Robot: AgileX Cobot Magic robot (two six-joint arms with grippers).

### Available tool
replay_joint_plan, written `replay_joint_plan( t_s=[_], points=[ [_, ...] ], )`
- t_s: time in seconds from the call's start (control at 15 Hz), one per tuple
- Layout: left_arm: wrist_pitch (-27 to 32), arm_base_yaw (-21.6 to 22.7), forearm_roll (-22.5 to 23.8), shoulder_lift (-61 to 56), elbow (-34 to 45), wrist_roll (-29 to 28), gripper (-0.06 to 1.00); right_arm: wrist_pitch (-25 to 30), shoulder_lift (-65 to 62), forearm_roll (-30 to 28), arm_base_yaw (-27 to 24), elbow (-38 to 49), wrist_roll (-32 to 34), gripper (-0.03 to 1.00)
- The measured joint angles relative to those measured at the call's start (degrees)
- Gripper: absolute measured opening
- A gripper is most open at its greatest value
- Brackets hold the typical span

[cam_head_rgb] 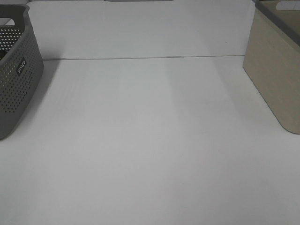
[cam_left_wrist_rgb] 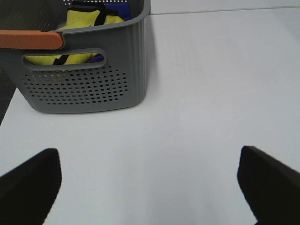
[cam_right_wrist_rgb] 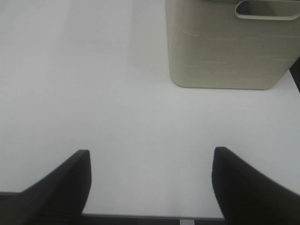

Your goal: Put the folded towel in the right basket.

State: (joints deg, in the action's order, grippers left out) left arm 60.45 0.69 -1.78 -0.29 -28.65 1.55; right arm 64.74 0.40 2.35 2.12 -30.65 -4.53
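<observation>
No folded towel shows on the table. The beige right basket (cam_head_rgb: 276,70) stands at the far right and also shows in the right wrist view (cam_right_wrist_rgb: 220,51); its inside is hidden. The grey perforated left basket (cam_head_rgb: 18,89) holds yellow fabric (cam_left_wrist_rgb: 84,21) with black straps and something blue (cam_left_wrist_rgb: 123,9); I cannot tell whether either is the towel. My left gripper (cam_left_wrist_rgb: 149,154) is open and empty above the table in front of the grey basket (cam_left_wrist_rgb: 136,56). My right gripper (cam_right_wrist_rgb: 151,151) is open and empty, short of the beige basket. Neither gripper shows in the exterior high view.
The white table (cam_head_rgb: 150,140) lies between the two baskets. An orange handle (cam_left_wrist_rgb: 28,40) rests across the grey basket's rim. The table's near edge (cam_right_wrist_rgb: 140,216) shows in the right wrist view.
</observation>
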Motion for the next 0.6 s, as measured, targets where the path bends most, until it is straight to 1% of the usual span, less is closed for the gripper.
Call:
replay_joint_plan(
  t_s=[0.07,0.2,0.6],
  points=[
    [0.0,0.0,0.0,0.0,0.0,0.0,0.97,-0.2,-0.4,0.0,0.0,0.1,0.0,0.69],
    [0.0,0.0,0.0,0.0,0.0,0.0,0.97,-2.5,-0.8,0.0,0.0,1.3,0.0,0.69],
    [0.0,0.0,0.0,0.0,0.0,0.0,0.97,-3.4,-0.8,-0.2,0.0,1.7,0.0,0.69]
  ],
)
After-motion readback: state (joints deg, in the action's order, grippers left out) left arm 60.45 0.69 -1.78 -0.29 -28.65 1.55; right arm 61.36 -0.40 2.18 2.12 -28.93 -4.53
